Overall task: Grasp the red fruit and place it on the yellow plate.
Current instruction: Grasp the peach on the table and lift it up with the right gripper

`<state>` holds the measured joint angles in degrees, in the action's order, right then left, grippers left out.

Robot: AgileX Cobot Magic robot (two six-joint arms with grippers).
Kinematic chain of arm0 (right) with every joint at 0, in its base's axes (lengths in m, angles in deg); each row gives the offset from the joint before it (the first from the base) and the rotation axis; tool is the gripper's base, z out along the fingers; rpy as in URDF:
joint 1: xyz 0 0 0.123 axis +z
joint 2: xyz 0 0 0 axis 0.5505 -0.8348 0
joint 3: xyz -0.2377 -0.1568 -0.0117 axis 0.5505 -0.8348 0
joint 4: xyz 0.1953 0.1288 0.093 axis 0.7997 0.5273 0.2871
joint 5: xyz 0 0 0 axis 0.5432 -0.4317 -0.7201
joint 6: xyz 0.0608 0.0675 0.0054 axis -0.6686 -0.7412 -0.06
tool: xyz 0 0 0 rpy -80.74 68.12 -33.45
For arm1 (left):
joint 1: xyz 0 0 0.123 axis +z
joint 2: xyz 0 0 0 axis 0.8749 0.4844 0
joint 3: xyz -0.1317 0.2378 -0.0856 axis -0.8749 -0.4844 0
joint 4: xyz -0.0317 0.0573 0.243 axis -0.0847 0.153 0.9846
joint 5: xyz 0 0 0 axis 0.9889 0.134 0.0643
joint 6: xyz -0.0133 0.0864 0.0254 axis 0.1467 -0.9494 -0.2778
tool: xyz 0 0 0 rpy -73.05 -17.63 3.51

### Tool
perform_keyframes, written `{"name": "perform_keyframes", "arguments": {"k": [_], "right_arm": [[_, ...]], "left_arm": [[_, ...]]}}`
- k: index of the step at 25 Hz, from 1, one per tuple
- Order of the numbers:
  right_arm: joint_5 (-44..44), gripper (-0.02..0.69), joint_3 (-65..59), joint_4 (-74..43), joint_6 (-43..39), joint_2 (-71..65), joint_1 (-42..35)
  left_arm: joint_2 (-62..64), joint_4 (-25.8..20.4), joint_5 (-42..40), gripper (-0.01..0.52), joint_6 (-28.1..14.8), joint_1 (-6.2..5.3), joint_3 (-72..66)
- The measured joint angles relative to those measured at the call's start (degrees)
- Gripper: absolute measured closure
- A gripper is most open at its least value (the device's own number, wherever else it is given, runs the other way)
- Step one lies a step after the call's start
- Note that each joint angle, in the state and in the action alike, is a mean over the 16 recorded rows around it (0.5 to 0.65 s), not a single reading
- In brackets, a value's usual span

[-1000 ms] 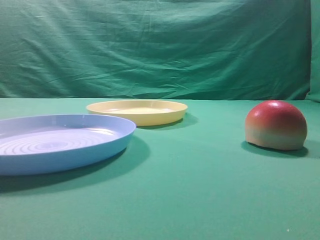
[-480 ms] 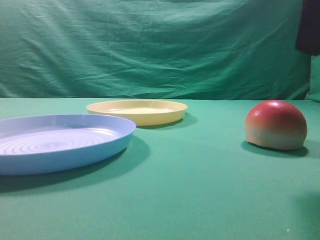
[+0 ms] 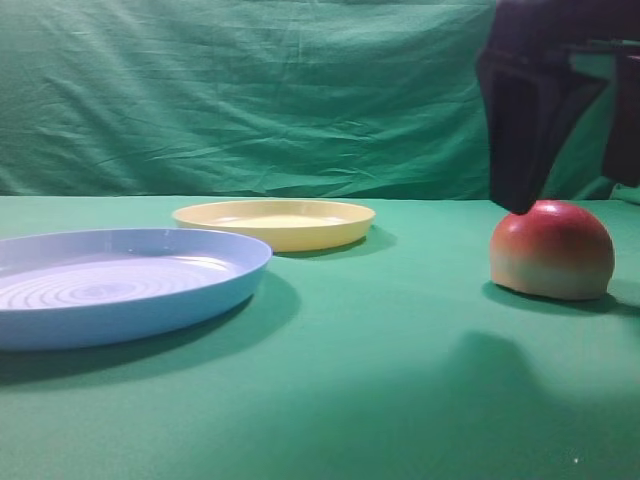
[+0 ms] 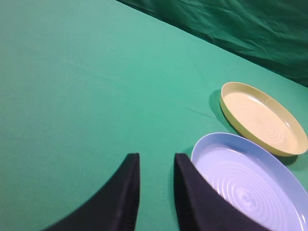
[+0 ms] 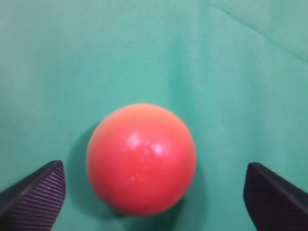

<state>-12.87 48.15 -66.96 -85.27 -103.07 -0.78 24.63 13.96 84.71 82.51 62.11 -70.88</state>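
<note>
A: From the high view, what do you make of it?

B: The red fruit [image 3: 552,250] sits flat side down on the green cloth [image 3: 380,380], over on the right. The yellow plate [image 3: 273,222] is well apart from it, further back and to the left, with nothing on it. A light blue plate [image 3: 120,285] lies nearer us on the left. The right gripper [image 3: 575,130] hangs just above the fruit, one dark finger tip down close to its crown. I can't say from here whether it touches.

A: And the left wrist view?

B: The left gripper [image 4: 155,192] hovers over bare cloth beside the blue plate [image 4: 250,178], with the yellow plate [image 4: 262,118] just beyond it. Its fingers are close together with a narrow gap between them, and nothing is in that gap. It looks idle to me.

A: The right wrist view?

B: That looks straight down on the fruit [image 5: 141,158]. The right gripper [image 5: 154,192] has its fingers spread wide, one ridged pad [image 5: 36,190] at the left edge and the other at the right, both clear of the fruit, which sits between them a little nearer the left pad.

A: So how far along?

B: Barely begun, I'd say. The fruit is ungrasped on the cloth. What's left is closing on it, lifting, carrying it leftward and setting it on the yellow plate.
</note>
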Motion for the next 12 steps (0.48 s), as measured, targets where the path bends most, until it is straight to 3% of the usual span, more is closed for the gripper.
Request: {"name": "perform_keyframes", "arguments": {"k": [5,12], "right_arm": [[2.67,0.114,0.09,-0.58,-0.93,-2.98,-0.16],[3.95,0.29,2.89,-0.01,-0.99,-5.23,-0.18]], "left_arm": [[0.0,0.0,0.0,0.357,0.0,0.0,0.0],[0.0,0.0,0.0,0.357,0.0,0.0,0.0]]}}
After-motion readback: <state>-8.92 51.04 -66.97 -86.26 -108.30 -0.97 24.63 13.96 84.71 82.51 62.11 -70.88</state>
